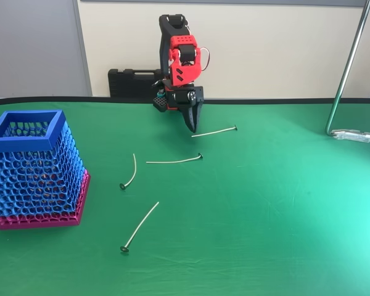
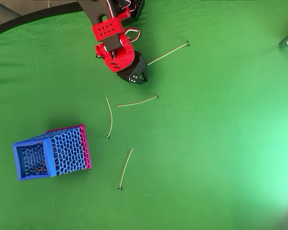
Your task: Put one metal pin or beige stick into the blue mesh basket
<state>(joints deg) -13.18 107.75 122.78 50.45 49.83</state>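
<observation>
My pincer (image 1: 190, 125) hangs point-down over the green cloth worktop (image 1: 265, 203), its black tapered fingers drawn together into one wedge with nothing between them. Above it sits my glossy red plastic wrist.

Four thin wire pins lie flat on the cloth, each pale and silvery with a tiny dark flat head. In the overhead view, the pin (image 2: 137, 101) lies at six o'clock from my pincer, near but apart from it: nearly straight, faintly bowed, head toward three o'clock. A far pin (image 2: 169, 51), straight, lies at two o'clock from my pincer, its near end just beside the tip. A curved pin (image 2: 109, 117), shorter and clearly arched, lies at seven o'clock. A low pin (image 2: 125, 169), almost straight, lies furthest off at six.

The basket (image 1: 32, 169) stands well apart at eight o'clock: tall, square, blue honeycomb mesh under a solid blue rim, flaring down to a magenta mesh base.
</observation>
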